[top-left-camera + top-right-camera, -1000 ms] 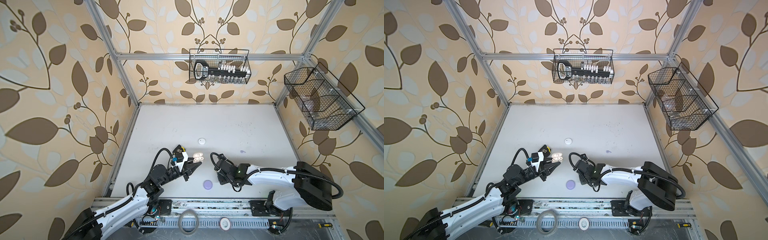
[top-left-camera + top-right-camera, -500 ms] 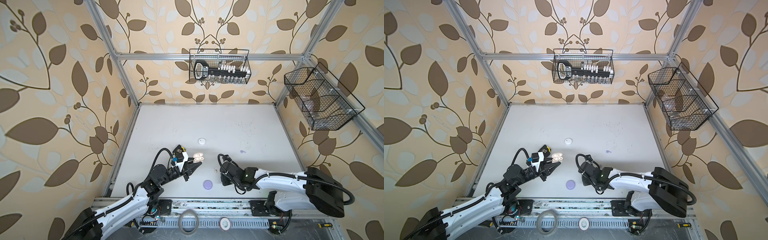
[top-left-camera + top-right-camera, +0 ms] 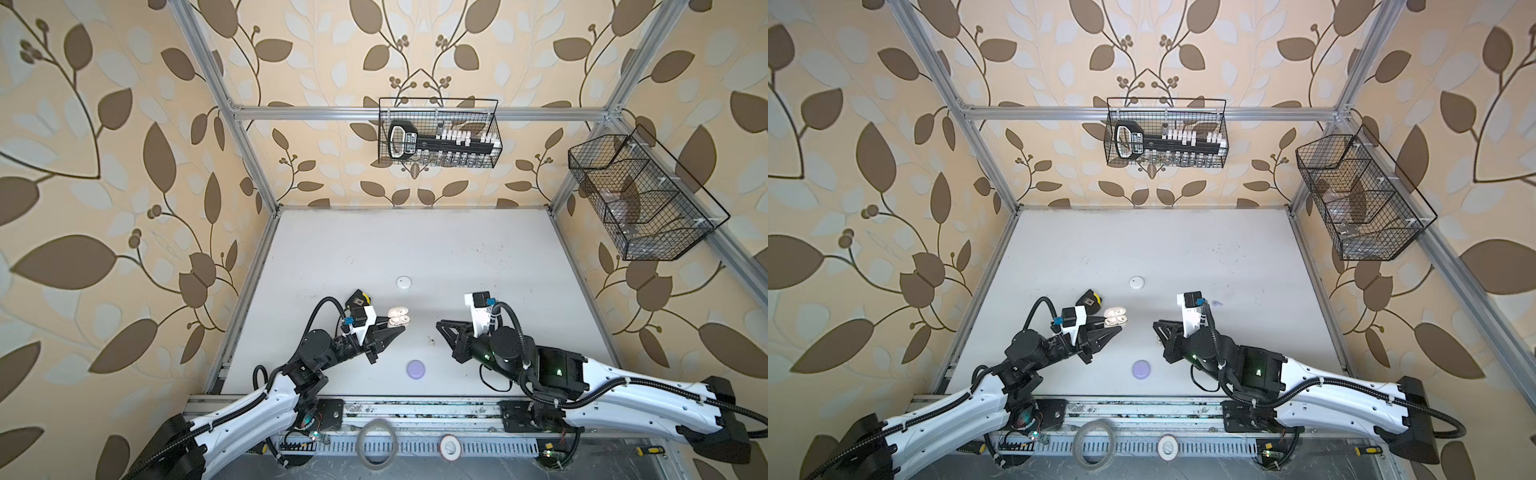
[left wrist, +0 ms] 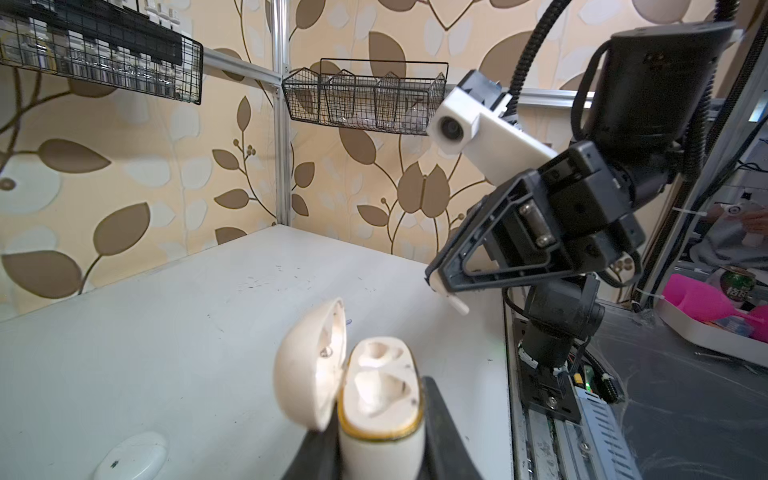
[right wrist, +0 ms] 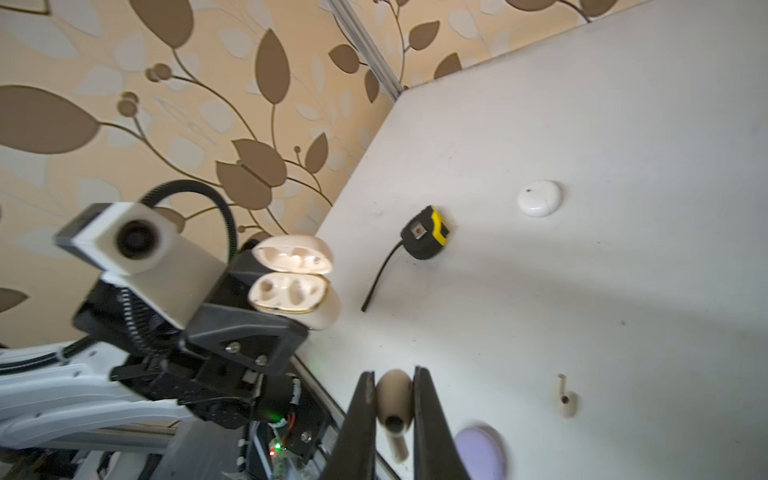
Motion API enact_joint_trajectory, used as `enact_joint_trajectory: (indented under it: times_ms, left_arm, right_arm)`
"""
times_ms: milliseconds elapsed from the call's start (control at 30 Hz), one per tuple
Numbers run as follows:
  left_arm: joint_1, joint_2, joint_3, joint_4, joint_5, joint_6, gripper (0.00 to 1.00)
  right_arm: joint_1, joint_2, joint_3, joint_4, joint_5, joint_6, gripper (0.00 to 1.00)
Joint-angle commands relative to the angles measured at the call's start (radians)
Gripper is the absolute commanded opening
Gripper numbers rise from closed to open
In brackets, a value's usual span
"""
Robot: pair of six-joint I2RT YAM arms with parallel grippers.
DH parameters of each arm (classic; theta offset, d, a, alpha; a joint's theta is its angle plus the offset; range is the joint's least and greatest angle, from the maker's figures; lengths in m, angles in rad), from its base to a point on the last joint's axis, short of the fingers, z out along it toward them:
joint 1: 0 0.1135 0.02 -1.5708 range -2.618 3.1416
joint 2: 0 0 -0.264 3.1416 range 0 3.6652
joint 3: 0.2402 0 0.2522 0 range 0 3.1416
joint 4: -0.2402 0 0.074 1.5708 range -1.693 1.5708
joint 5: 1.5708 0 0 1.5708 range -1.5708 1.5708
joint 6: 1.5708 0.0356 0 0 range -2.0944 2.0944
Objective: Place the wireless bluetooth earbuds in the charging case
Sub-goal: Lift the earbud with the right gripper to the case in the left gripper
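Observation:
My left gripper (image 3: 395, 325) (image 4: 380, 415) is shut on the cream charging case (image 3: 399, 320) (image 3: 1116, 319) (image 4: 380, 386) (image 5: 291, 293), held above the table with its lid hinged open and both sockets empty. My right gripper (image 3: 439, 324) (image 3: 1155, 324) (image 5: 394, 372) hovers a short way to the case's right, shut on a cream earbud (image 5: 395, 403) (image 4: 455, 301) whose stem sticks out past the fingers. A second cream earbud (image 3: 431, 340) (image 5: 566, 405) lies on the table between the two grippers. A tiny lavender earbud (image 3: 1216, 304) lies behind the right wrist.
A round lavender case (image 3: 416, 369) (image 5: 482, 453) lies shut near the front edge. A round white case (image 3: 403, 282) (image 5: 539, 198) sits farther back. A black and yellow tape measure (image 3: 358, 298) (image 5: 426, 232) rests behind my left wrist. Wire baskets (image 3: 438, 133) (image 3: 640, 199) hang on the walls.
My right gripper has closed on the cream earbud and lifted it off the table, its wrist rising and swinging back. The left gripper and the case have not moved.

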Motion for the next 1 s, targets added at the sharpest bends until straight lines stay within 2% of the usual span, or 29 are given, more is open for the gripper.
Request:
enact_joint_trajectory:
  times_ms: [0,333,467,567,967]
  left_arm:
    - [-0.009,0.014,0.014,0.1,0.061,0.006,0.0]
    - [-0.015,0.032,0.012,0.166,0.129,-0.006,0.0]
    - [-0.019,0.03,0.008,0.184,0.144,-0.006,0.0]
    - [-0.022,0.033,0.004,0.199,0.153,-0.006,0.0]
    - [-0.036,0.018,-0.011,0.249,0.17,-0.008,0.0]
  right_arm:
    - [0.067,0.019,-0.005,0.238,0.129,-0.079,0.06]
    - [0.093,0.153,-0.007,0.543,0.112,-0.172,0.02]
    - [0.13,0.189,-0.041,0.696,0.131,-0.281,0.02]
    - [0.139,0.211,-0.059,0.777,0.128,-0.32,0.01]
    - [0.145,0.246,-0.146,0.954,0.099,-0.388,0.0]
